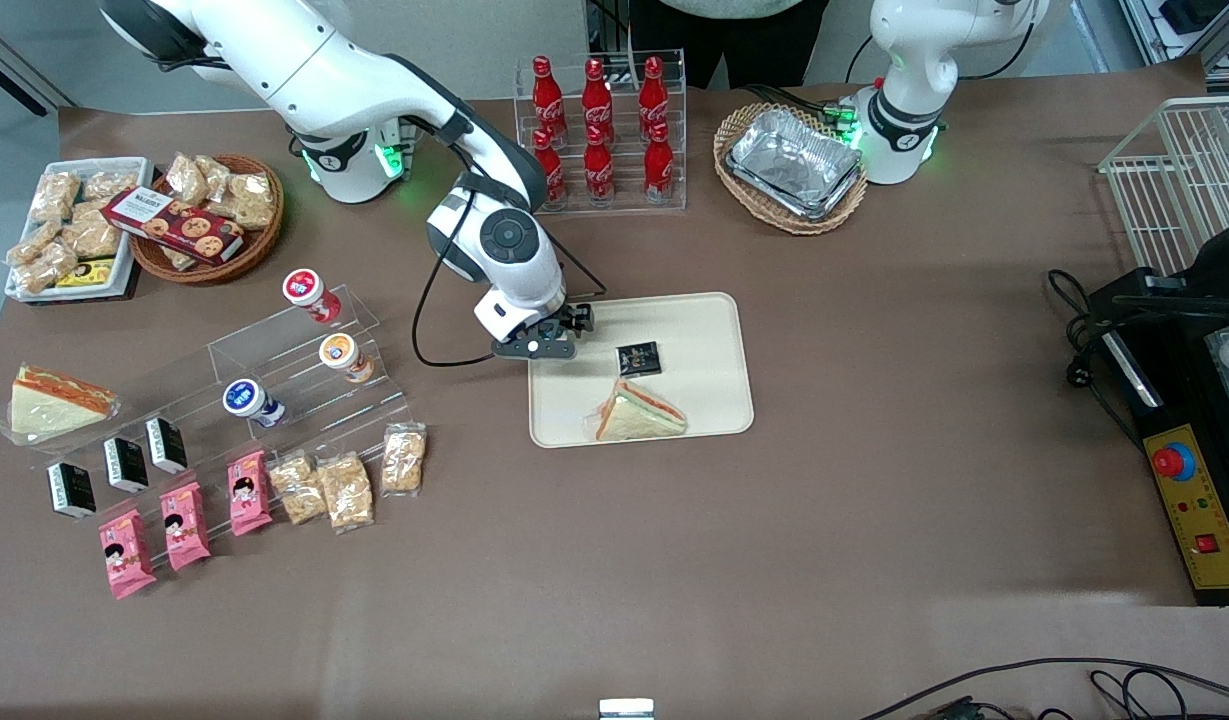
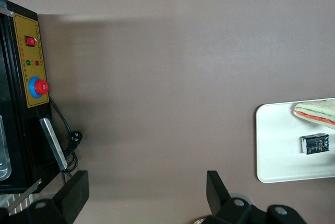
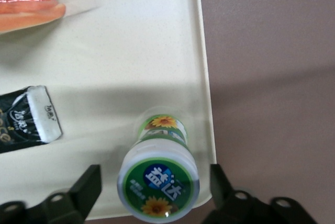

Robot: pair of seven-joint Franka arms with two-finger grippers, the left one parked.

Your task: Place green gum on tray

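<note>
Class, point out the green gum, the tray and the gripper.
green gum (image 3: 158, 185), right wrist view, lid label.
tray (image 1: 709, 345), front view, bare floor.
gripper (image 3: 155, 185), right wrist view, midway between open fingers, apart from canister.

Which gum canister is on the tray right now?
The green gum, standing near the edge of the tray between the open fingers of the gripper. The red-lidded, orange-lidded and blue-lidded canisters sit on the acrylic steps.
</note>
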